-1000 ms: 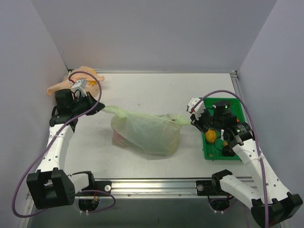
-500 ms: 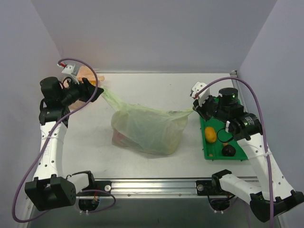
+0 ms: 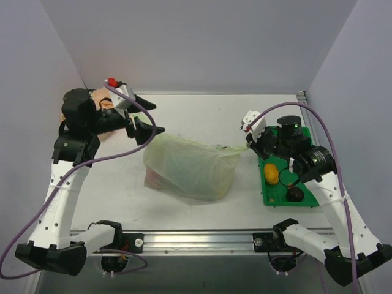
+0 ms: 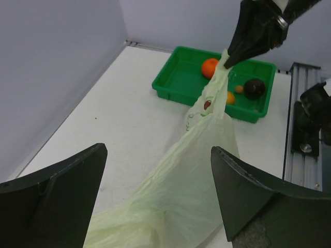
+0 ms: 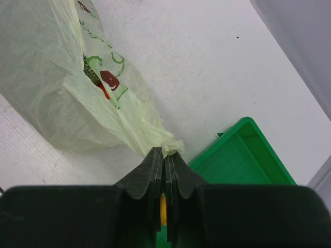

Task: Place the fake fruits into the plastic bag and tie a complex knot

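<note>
Two hands: left hand (image 4: pixel 158 150) agape, right hand (image 5: pixel 165 153) tight on plastic bag (image 3: pixel 190 168) handle; fake fruits (image 3: pixel 153 179) inside veiled.

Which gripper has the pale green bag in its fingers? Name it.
The right gripper: its fingers are pinched shut on a bunched end of the plastic bag. The left gripper has its fingers wide apart, gripping nothing.

The left arm (image 3: pixel 61 190) and the right arm (image 3: pixel 335 211) had smooth white links with black round joint housings; each base (image 3: pixel 52 257) was a black block; a thin purple cable (image 3: pixel 318 116) looped along each arm; the jaws were matte black wedges with narrow tips; the left wrist carried a small red cap (image 3: pixel 111 82); the right one, a small bit of red.
</note>
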Motion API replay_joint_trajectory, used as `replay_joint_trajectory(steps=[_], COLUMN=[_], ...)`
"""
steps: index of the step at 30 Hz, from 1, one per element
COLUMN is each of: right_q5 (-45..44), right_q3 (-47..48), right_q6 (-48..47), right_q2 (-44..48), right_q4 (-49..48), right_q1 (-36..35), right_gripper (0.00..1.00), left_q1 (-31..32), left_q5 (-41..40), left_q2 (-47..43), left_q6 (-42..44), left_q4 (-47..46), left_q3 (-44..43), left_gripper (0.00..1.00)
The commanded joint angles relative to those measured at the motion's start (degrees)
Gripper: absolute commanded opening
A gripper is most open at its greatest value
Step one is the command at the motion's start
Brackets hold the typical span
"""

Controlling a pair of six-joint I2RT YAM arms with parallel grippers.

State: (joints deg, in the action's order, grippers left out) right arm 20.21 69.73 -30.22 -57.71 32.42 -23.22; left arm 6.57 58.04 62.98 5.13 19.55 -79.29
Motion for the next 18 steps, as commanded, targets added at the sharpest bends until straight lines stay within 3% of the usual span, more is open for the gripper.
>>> replay_joint_trajectory(steps=[1,3,7,11,18], right_q5=[-1.7,-2.0,-2.8,-3.1,-3.1], right_q3=[1.5,1.4,1.2,0.9,0.5], right_q6=[-1.4,-2.0,-2.8,-3.3,-4.1], right_q2=[1.2,1.5,1.9,2.3,2.4], right_q4=[0.8,1.0,1.3,1.5,1.7], right_q1=[-1.2,-1.5,-2.0,-2.3,-2.8], right_gripper=[0.00,0.00,0.00,0.00,0.00], left_q1=[8.3,16.6,27.4,30.2,30.3], left_q5=[-6.0,-10.6,-22.8,-27.3,-28.0], left_q2=[3.6,6.0,9.6,14.3,20.1], left_q6=[14.2,18.4,28.6,32.7,36.4], left_q4=[12.6,15.4,19.4,19.4,18.6], left_q3=[-3.7,-4.9,-4.7,-4.6,-4.9], left_gripper=[0.93,0.94,0.95,0.95,0.93])
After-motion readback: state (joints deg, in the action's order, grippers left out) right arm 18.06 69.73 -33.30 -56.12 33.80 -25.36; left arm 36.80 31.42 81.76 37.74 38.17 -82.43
